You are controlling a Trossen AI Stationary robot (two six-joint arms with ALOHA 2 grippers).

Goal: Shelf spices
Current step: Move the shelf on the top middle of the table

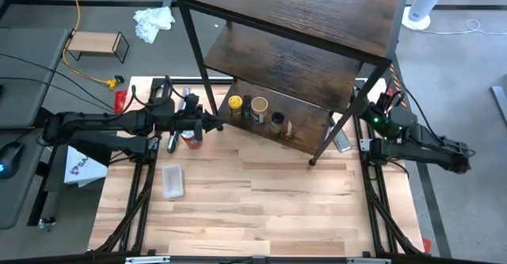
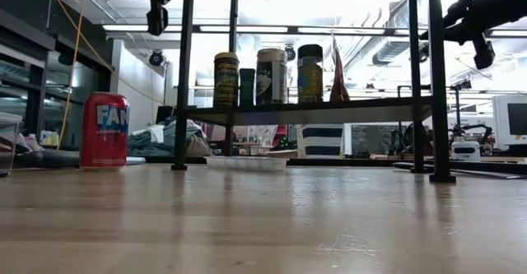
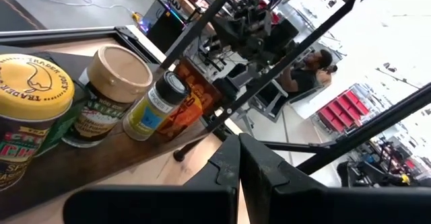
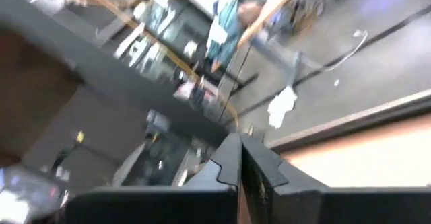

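Both arms raised, each gripper closed, empty

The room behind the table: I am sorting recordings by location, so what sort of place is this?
Probably a robotics lab or workshop. A bare grey concrete floor surrounds the light wooden table, a yellow cable trails across it, and the low view shows exposed ceiling ducts.

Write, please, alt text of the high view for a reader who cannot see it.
Seen from above, a dark wood-grain shelf stands on a light wooden table, with small spice jars in a row on its lowest board. The left gripper, shut and empty, is beside the jars; the right gripper, also shut, moves by the shelf's right side.
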